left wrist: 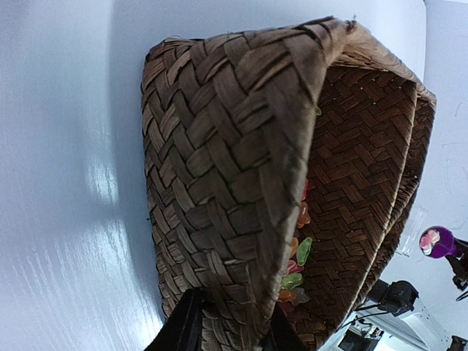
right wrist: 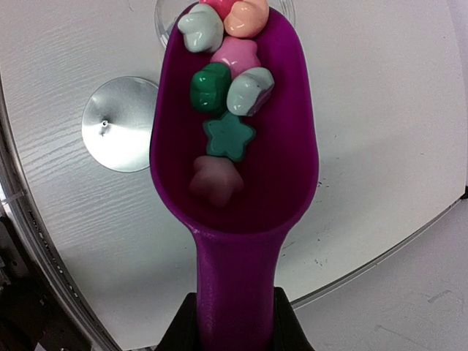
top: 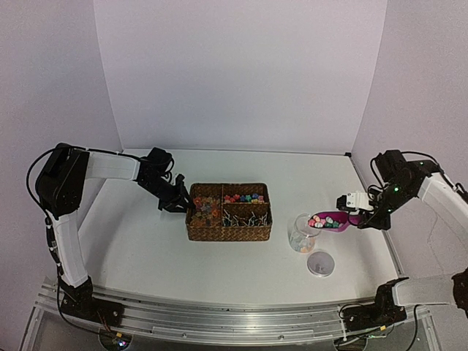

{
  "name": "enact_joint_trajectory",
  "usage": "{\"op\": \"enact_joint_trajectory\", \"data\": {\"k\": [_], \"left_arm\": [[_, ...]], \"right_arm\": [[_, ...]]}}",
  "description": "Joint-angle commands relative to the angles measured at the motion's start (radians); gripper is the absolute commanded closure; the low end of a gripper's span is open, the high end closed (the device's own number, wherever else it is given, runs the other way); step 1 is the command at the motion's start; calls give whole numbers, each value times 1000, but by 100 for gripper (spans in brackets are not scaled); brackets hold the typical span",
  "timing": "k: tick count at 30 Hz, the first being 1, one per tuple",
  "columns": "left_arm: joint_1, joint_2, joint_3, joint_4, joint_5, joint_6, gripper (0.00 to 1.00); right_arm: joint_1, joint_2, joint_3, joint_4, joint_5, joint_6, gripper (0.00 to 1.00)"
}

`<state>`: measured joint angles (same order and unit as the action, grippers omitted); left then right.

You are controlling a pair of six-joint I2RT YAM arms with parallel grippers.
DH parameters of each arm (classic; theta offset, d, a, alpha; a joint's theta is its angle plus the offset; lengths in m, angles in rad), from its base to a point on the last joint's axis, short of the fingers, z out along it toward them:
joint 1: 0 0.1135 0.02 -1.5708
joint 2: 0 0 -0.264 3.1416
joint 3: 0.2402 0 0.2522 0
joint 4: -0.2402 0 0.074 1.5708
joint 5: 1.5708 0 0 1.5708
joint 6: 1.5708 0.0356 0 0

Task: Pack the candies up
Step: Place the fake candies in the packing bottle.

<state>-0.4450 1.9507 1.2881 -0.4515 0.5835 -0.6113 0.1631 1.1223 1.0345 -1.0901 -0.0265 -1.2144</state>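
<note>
My left gripper meets the left wall of the wicker basket. Well right of the basket, my right gripper holds a magenta scoop loaded with candies, its tip over a clear jar. A round lid lies farther right, nearer my bases.

The jar was cut off by the right wrist view's top edge and partly hidden behind the scoop, while the near wall of the basket hid most candies in the left wrist view.
</note>
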Motion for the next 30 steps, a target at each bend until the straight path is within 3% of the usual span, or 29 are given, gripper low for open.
{"op": "enact_joint_trajectory", "data": {"k": [1,30], "left_arm": [[-3,-4,14,-21,12,-5,76],[7,-1,13,-21,16,-8,76]], "right_arm": [[6,25,62,-9,18,-45,100],[186,169,188,-47,281,-125,100]]}}
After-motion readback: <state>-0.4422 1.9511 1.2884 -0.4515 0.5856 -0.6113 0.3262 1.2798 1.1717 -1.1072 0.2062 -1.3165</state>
